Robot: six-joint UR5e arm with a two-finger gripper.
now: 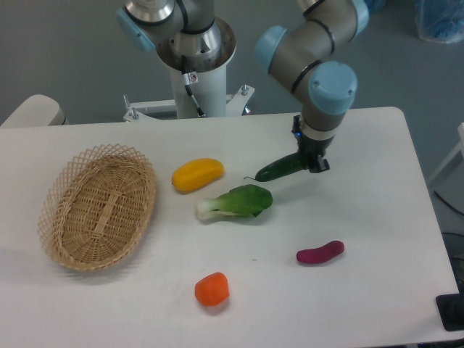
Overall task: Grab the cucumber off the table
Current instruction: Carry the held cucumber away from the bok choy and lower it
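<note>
Right of frame centre, the end effector (pixel 314 161) grips the cucumber (pixel 280 170) by one end; stiff, light, probably slippery, it droops, so mid-body suits better.

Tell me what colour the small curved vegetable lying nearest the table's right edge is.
Purple, a reddish magenta shade: the small curved eggplant-like piece shows clearly in the fixed camera view.

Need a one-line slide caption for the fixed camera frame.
UR5e tool grips one end of the cucumber, tilted, stem end hanging lower, above the table.
</note>
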